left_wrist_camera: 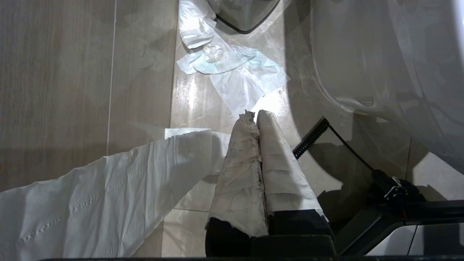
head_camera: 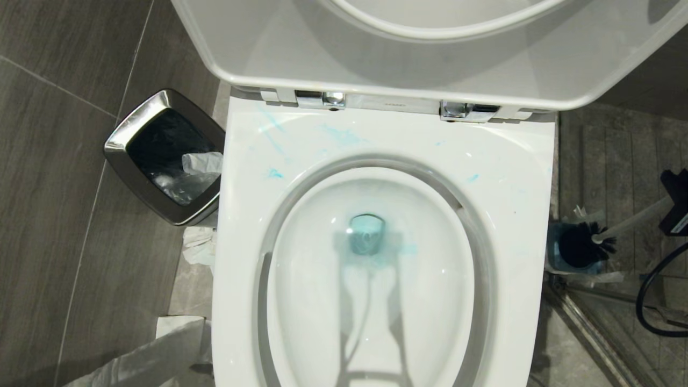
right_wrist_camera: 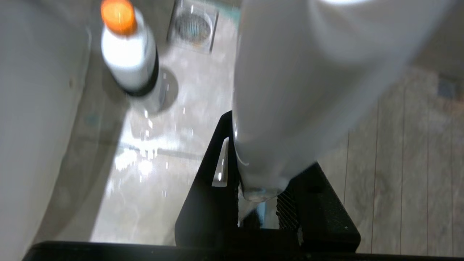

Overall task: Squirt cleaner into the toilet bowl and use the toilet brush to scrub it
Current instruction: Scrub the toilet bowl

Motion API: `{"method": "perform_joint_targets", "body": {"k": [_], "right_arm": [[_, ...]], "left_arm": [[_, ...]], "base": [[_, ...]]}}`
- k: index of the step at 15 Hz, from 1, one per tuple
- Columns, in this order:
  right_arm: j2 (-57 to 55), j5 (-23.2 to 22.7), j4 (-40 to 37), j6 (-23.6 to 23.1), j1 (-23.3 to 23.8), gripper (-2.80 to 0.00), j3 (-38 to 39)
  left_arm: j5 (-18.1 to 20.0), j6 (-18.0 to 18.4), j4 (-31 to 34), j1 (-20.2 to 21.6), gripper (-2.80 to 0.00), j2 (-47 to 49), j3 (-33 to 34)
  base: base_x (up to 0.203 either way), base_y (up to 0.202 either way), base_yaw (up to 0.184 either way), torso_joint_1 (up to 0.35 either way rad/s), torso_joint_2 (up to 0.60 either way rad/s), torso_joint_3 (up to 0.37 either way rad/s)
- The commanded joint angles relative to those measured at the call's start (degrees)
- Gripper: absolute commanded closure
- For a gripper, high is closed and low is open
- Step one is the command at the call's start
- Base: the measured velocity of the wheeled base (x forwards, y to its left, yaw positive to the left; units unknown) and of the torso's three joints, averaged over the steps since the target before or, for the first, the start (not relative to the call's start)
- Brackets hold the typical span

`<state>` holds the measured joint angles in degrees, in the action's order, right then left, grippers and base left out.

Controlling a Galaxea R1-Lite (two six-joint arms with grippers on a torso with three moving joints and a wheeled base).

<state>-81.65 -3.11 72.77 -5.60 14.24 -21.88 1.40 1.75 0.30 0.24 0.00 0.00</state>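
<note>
The toilet brush (head_camera: 588,244) sat low on the floor to the right of the toilet bowl (head_camera: 516,177), with its black bristles just over its blue holder (head_camera: 556,252). The right hand (right_wrist_camera: 259,203) gripped the pale handle. Blue cleaner (head_camera: 371,236) coloured the water and streaked the seat. The left hand (left_wrist_camera: 253,119), wrapped in paper, was closed tight near tissue (left_wrist_camera: 232,69) on the floor.

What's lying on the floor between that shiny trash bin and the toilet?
In the head view, crumpled white tissue paper lies on the floor between the trash bin and the toilet bowl.
</note>
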Motion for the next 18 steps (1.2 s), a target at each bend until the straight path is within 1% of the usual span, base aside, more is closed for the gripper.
{"method": "perform_joint_targets", "body": {"k": [1, 2, 4, 6, 11, 15, 18], "right_arm": [[1.35, -0.06, 0.25, 0.02, 0.0, 0.0, -1.28], [2.28, -0.06, -1.09, 0.05, 0.0, 0.0, -1.92], [5.26, -0.05, -7.94, 0.17, 0.0, 0.0, -4.32], [8.95, -0.03, -20.29, 0.38, 0.0, 0.0, -10.22], [11.53, -0.84, -41.7, 0.5, -0.06, 0.0, -26.1], [14.42, -3.62, -62.98, 1.22, -0.08, 0.0, -37.9], [14.39, -4.24, -68.48, 2.76, -0.09, 0.0, -44.0]], "left_arm": [[0.0, 0.01, 0.05, 0.02, 0.0, 0.09, 0.09], [0.0, 0.01, -0.04, 0.02, 0.0, 0.09, 0.09], [0.0, 0.01, 0.05, 0.02, 0.0, 0.09, 0.09], [0.0, 0.01, 0.05, 0.02, 0.0, 0.09, 0.09], [0.0, 0.01, 0.05, 0.02, 0.0, 0.09, 0.09], [0.0, 0.01, 0.05, 0.02, 0.0, 0.09, 0.09], [0.0, 0.01, 0.05, 0.02, 0.0, 0.09, 0.09]], "base": [[0.0, 0.0, 0.0, 0.0, 0.0, 0.0], [0.0, 0.0, 0.0, 0.0, 0.0, 0.0], [0.0, 0.0, 0.0, 0.0, 0.0, 0.0], [0.0, 0.0, 0.0, 0.0, 0.0, 0.0], [0.0, 0.0, 0.0, 0.0, 0.0, 0.0], [0.0, 0.0, 0.0, 0.0, 0.0, 0.0], [0.0, 0.0, 0.0, 0.0, 0.0, 0.0]]}}
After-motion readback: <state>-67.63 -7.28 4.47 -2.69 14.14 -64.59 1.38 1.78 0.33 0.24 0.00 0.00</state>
